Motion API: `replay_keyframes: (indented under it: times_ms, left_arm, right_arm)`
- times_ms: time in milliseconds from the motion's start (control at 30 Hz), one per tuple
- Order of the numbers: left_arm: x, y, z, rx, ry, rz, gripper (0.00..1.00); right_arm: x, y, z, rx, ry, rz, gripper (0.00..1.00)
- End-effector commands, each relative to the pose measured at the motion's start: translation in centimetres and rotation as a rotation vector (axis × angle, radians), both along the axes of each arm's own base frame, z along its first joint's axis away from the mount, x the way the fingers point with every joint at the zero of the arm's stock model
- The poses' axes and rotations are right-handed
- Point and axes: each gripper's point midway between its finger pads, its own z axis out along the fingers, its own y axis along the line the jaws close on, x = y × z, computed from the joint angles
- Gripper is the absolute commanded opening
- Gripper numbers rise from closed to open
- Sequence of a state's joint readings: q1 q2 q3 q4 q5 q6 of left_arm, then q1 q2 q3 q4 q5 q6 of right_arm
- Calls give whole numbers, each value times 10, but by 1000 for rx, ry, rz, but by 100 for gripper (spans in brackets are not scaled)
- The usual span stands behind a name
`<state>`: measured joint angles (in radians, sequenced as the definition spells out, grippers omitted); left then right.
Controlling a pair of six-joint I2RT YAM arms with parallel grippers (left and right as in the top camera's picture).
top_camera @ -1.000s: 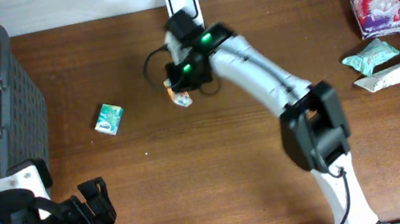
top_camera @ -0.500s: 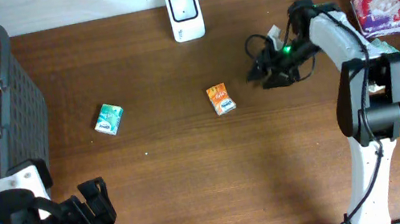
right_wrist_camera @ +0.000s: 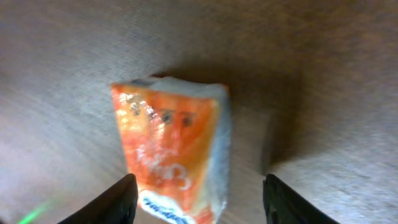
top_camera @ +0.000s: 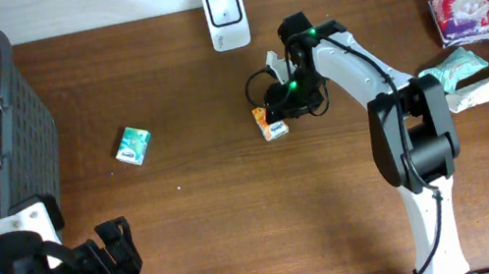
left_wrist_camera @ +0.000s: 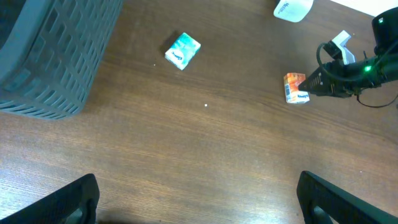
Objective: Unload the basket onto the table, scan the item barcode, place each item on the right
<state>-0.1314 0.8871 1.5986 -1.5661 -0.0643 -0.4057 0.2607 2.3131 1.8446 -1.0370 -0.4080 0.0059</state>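
One orange packet [top_camera: 270,125] lies flat on the brown tabletop [top_camera: 238,218], near the middle and a little below the single white scanner [top_camera: 224,4] that sits at the far edge. The right claw [top_camera: 277,109] is down at the packet's upper right corner. Its two fingers [right_wrist_camera: 116,200] stand apart, open, with the packet between them and a clear gap of bare wood on one side; nothing is gripped.

One teal packet [top_camera: 133,145] lies well apart toward the one dark mesh basket [top_camera: 17,115] at the picture's left edge. Three more things sit in a group at the opposite end: a pink and purple pack [top_camera: 469,13], a green pouch [top_camera: 452,69] and a pale tube [top_camera: 486,90] touching or just beside the pouch.

The left claw [top_camera: 114,250] hangs near the front corner beside the basket, spread wide and empty.

The right wrist view shows the packet's print, blurred white lettering on orange. The left wrist view takes in both packets, the basket and a corner of the scanner, but not the group of three, which only the overhead view shows.
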Motion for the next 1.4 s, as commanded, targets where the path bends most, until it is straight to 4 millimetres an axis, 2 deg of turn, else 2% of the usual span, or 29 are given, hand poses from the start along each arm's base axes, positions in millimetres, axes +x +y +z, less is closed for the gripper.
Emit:
replay_keyframes:
  times_ms: [0,67,100,167,233,300,367,433,500,533,633,667,700,800,933,1067,1133,1267,1367]
  left_arm:
    - [0,2,1,4,-4,13,99]
    - [0,2,1,4,-4,13,99]
    - [0,2,1,4,-4,13,99]
    - [0,2,1,4,-4,13,99]
    - [0,2,1,4,-4,13,99]
    - [0,2,1,4,-4,13,99]
    - [0,2,1,4,-4,13,99]
    - [0,2,1,4,-4,13,99]
    - [0,2,1,4,-4,13,99]
    - [0,2,1,4,-4,13,99]
    - [0,2,1,4,-4,13,99]
    - [0,2,1,4,-4,13,99]
    - [0,2,1,4,-4,13,99]
    - [0,2,1,4,-4,13,99]
    - [0,2,1,4,-4,13,99]
    - [0,2,1,4,-4,13,99]
    - [0,2,1,4,-4,13,99]
    - [0,2,1,4,-4,13,99]
    - [0,2,1,4,-4,13,99]
  right_arm:
    - [-5,0,-9,-3,-4,-6,46]
    - [-12,8,-15,58,17,-2,38]
    - [-16,17,-16,109,28,6,31]
    - [-22,30,-14,185,46,19,30]
    - [-27,43,-6,261,67,31,4]
    - [-26,58,15,398,84,37,4]
    - [-15,69,50,566,75,46,4]
    - [-3,71,77,664,43,52,4]
    - [9,68,89,672,-2,55,4]
    - [19,67,97,651,-47,62,4]
    - [55,51,99,425,-189,-2,4]
    - [81,35,104,266,-304,-48,4]
    - [113,15,118,83,-462,-99,4]
    - [166,-12,149,-184,-775,-145,4]
    - [210,4,173,-283,-1093,46,4]
    - [241,15,169,-321,-1275,128,4]
    - [251,21,157,-385,-1348,231,4]
    - [254,31,130,-487,-1380,421,4]
    - [249,45,129,-474,-1384,439,4]
